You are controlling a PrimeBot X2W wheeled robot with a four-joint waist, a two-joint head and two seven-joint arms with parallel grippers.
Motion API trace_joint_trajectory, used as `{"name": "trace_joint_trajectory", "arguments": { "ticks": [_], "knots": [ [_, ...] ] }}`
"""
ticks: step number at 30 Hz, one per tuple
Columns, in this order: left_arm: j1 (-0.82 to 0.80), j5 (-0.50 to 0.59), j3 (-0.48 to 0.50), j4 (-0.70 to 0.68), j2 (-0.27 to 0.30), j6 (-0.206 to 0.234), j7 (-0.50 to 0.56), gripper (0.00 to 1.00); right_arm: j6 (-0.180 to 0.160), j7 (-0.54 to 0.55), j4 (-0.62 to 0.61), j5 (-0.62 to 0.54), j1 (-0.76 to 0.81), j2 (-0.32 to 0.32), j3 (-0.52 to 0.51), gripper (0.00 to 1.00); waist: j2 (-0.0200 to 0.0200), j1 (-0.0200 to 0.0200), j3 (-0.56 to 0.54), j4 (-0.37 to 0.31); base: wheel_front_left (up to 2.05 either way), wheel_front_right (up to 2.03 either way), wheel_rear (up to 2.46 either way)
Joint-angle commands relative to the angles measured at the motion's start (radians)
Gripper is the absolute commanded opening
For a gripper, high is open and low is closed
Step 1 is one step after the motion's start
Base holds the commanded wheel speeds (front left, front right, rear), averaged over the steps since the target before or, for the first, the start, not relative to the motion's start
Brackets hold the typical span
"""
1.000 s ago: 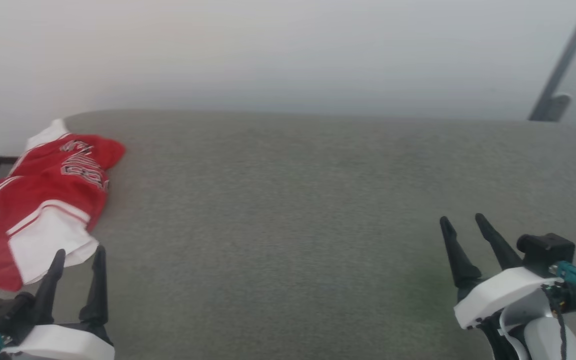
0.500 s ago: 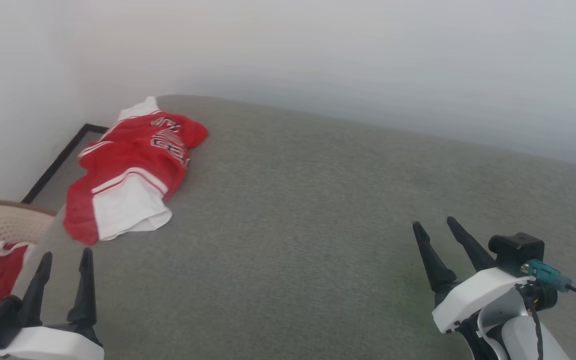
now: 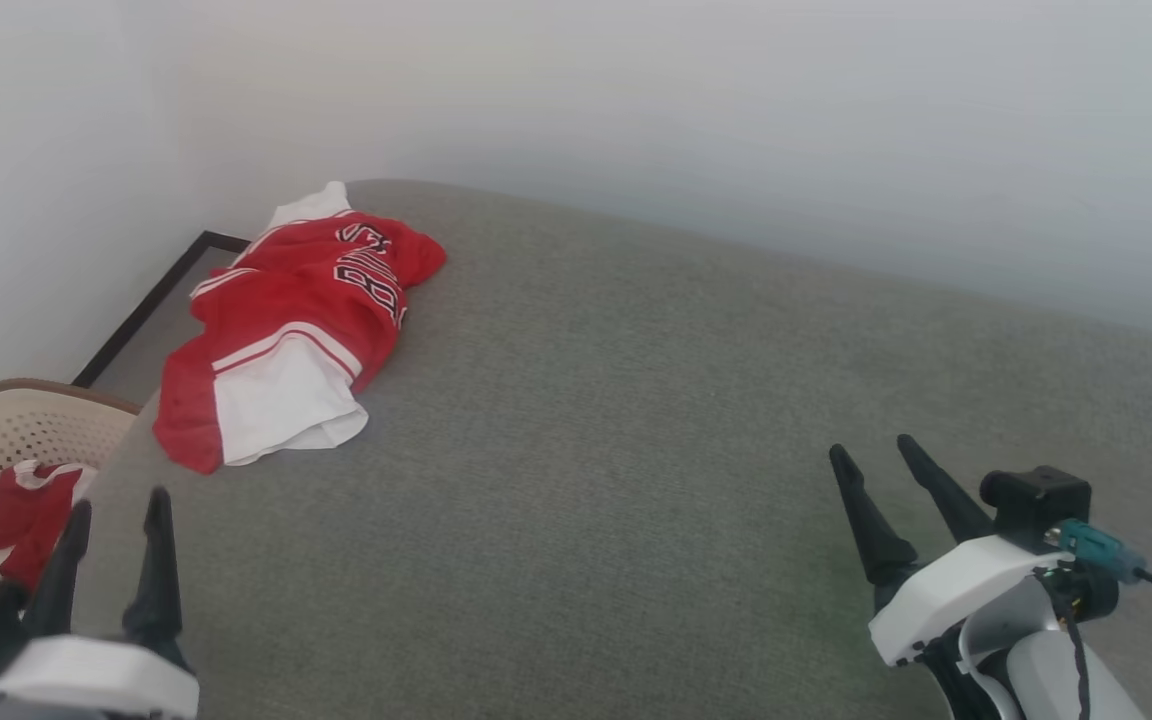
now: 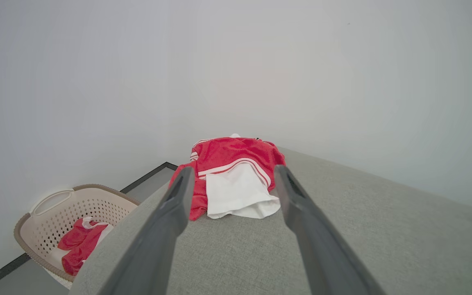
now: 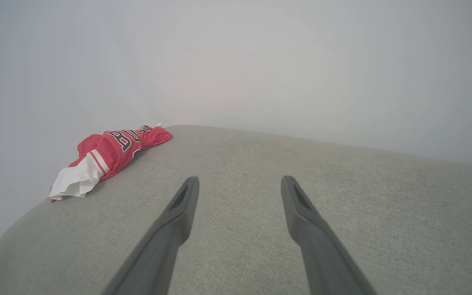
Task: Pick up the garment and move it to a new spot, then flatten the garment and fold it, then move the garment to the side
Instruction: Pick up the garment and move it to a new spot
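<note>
The garment (image 3: 291,325), a crumpled red jersey with a white sleeve and black lettering, lies at the far left corner of the grey cushioned surface (image 3: 636,420). In the left wrist view the garment (image 4: 232,176) sits straight ahead, framed between the fingers. From the right wrist the garment (image 5: 105,157) lies far off to the left. My left gripper (image 3: 118,508) hovers open near the surface's left front edge, short of the garment, and holds nothing. My right gripper (image 3: 873,450) stands open and empty at the lower right, far from the garment.
A beige perforated laundry basket (image 3: 6,440) stands on the floor left of the surface, with another red and white cloth (image 3: 26,510) inside; the basket (image 4: 55,217) also appears in the left wrist view. White walls close in behind and to the left.
The head view has swung to the left, bringing the basket into sight and shifting the garment rightward in the picture. Both grippers stay open and empty.
</note>
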Motion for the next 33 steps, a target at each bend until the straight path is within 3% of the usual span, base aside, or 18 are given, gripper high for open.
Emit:
{"name": "trace_joint_trajectory", "arguments": {
  "ticks": [1, 9, 16, 25, 33],
  "knots": [
    [-0.034, -0.025, 0.003, 0.002, 0.004, -0.002, 0.009, 1.0, 0.0, -0.003, -0.004, 0.002, -0.011, -0.007, -0.004, 1.0, 0.0, 0.0, 0.008, -0.009, 0.0, 0.0, 0.0],
    [-0.15, -0.048, -0.002, 0.047, 0.053, -0.008, 0.064, 1.0, 0.0, 0.014, -0.027, -0.009, -0.037, -0.025, -0.014, 1.0, 0.0, 0.0, 0.067, -0.067, 0.0, 0.0, 0.0],
    [-0.327, -0.088, 0.013, 0.165, 0.126, -0.009, 0.138, 1.0, 0.0, 0.041, -0.088, -0.029, -0.088, -0.054, -0.037, 1.0, 0.0, 0.0, 0.195, -0.157, 0.0, 0.0, 0.0],
    [-0.59, -0.14, -0.018, 0.418, 0.225, -0.018, 0.225, 1.0, 0.0, 0.073, -0.179, -0.053, -0.135, -0.093, -0.09, 1.0, 0.0, 0.0, 0.39, -0.236, 0.0, 0.0, 0.0],
    [-0.778, -0.152, -0.076, 0.672, 0.249, -0.012, 0.417, 1.0, 0.0, 0.105, -0.272, -0.075, -0.15, -0.112, -0.145, 1.0, 0.0, 0.0, 0.501, -0.252, 0.0, 0.0, 0.0]
  ]
}}
